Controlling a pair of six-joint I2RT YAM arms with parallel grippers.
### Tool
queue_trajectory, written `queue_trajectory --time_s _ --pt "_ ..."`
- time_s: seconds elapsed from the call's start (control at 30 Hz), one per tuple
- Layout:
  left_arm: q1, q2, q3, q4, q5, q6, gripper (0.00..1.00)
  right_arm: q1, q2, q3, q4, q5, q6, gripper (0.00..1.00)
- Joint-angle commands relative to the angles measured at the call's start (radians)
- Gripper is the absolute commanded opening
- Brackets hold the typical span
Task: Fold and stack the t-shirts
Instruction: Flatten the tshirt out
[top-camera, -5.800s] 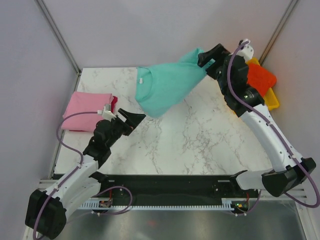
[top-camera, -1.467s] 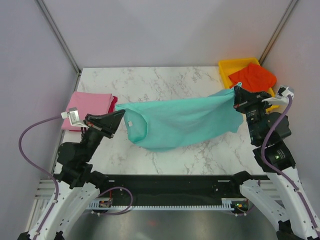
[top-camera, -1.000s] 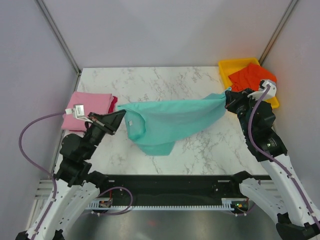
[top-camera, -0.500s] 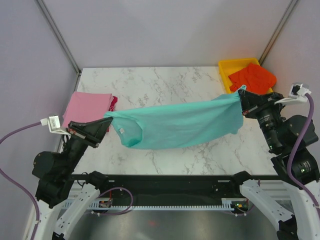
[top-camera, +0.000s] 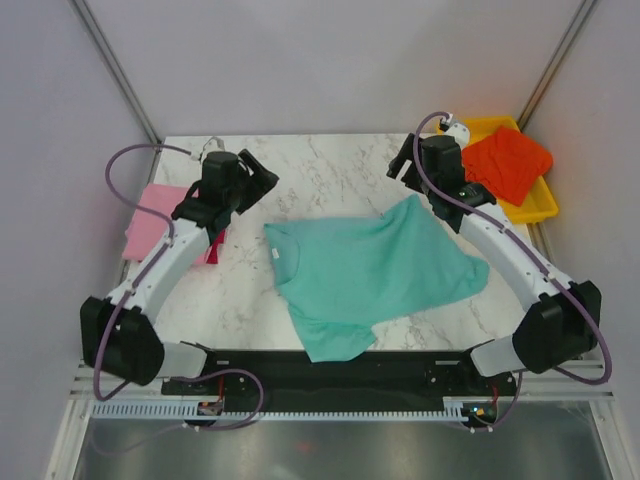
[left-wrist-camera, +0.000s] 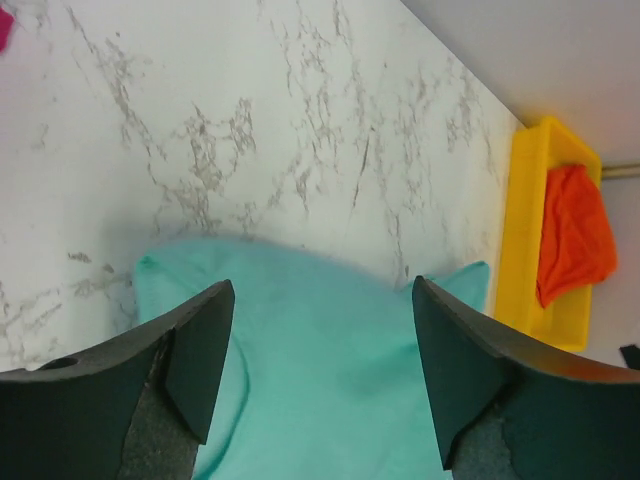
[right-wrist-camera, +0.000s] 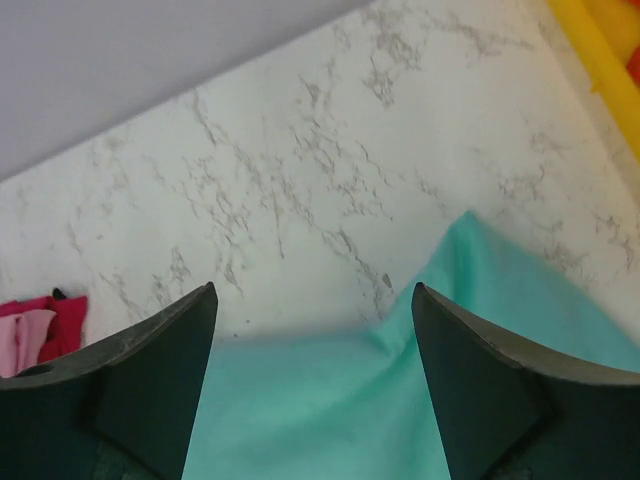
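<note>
The teal t-shirt (top-camera: 375, 272) lies spread on the marble table, collar to the left, its near hem rumpled at the table's front edge. My left gripper (top-camera: 262, 180) hovers open beyond the shirt's far left corner, nothing between its fingers (left-wrist-camera: 195, 355); below them is teal cloth (left-wrist-camera: 320, 350). My right gripper (top-camera: 402, 166) hangs open above the shirt's far right corner, with the shirt (right-wrist-camera: 330, 400) under it. A folded pink t-shirt (top-camera: 150, 215) rests on a crimson one (top-camera: 213, 242) at the left. The orange-red t-shirt (top-camera: 510, 160) sits in the tray.
A yellow plastic tray (top-camera: 540, 207) stands at the table's far right corner, also in the left wrist view (left-wrist-camera: 525, 230). Grey walls with metal posts enclose the table on three sides. The arms' black base rail runs along the near edge.
Both grippers have let go of the teal t-shirt, which was stretched in the air between them and now lies on the table. Both arms have swung out toward the far side.
</note>
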Motion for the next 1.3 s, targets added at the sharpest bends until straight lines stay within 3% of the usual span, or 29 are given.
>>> queue_trajectory --time_s 0.0,0.13,0.2,0.33,0.47,0.6,0.8,1.0,1.07,1.17,1.2,1.23,1.27 --pt "0.028 0.085 0.196 -0.107 -0.016 0.05 0.8 -0.002 -0.018 0.033 0.027 -0.033 0.042 0.87" --pt "0.028 -0.089 -0.03 -0.044 -0.029 0.03 1.0 -0.002 -0.146 -0.167 0.038 0.011 0.046 0.95" --pt "0.024 -0.123 -0.109 -0.044 0.009 0.022 1.0 -0.002 -0.205 -0.237 -0.002 0.057 0.04 0.97" --pt "-0.034 -0.172 -0.229 -0.052 0.1 -0.009 0.89 -0.002 -0.297 -0.343 -0.077 0.095 0.04 0.89" --pt "-0.129 -0.168 -0.323 -0.023 0.094 -0.039 0.84 -0.002 -0.348 -0.471 -0.076 0.071 0.052 0.79" --pt "-0.2 -0.116 -0.396 0.011 0.099 -0.064 0.8 -0.002 -0.355 -0.579 -0.08 0.085 0.073 0.76" --pt "-0.205 0.01 -0.442 0.08 0.039 -0.104 0.76 -0.007 -0.312 -0.661 -0.031 0.132 0.087 0.7" --pt "-0.196 0.186 -0.395 0.079 -0.009 -0.156 0.74 -0.011 -0.26 -0.696 0.053 0.146 0.096 0.68" --pt "-0.19 0.262 -0.377 0.08 -0.003 -0.162 0.68 -0.013 -0.246 -0.702 0.075 0.149 0.107 0.67" --pt "-0.157 0.318 -0.338 0.082 0.007 -0.162 0.37 -0.014 -0.245 -0.71 0.094 0.149 0.112 0.64" --pt "-0.125 0.337 -0.323 0.085 0.013 -0.162 0.16 -0.016 -0.246 -0.715 0.102 0.148 0.113 0.63" --pt "-0.104 0.337 -0.315 0.085 0.019 -0.16 0.06 -0.016 -0.248 -0.718 0.104 0.151 0.113 0.63" --pt "-0.082 0.357 -0.292 0.085 0.023 -0.156 0.02 -0.017 -0.249 -0.725 0.107 0.154 0.115 0.62"
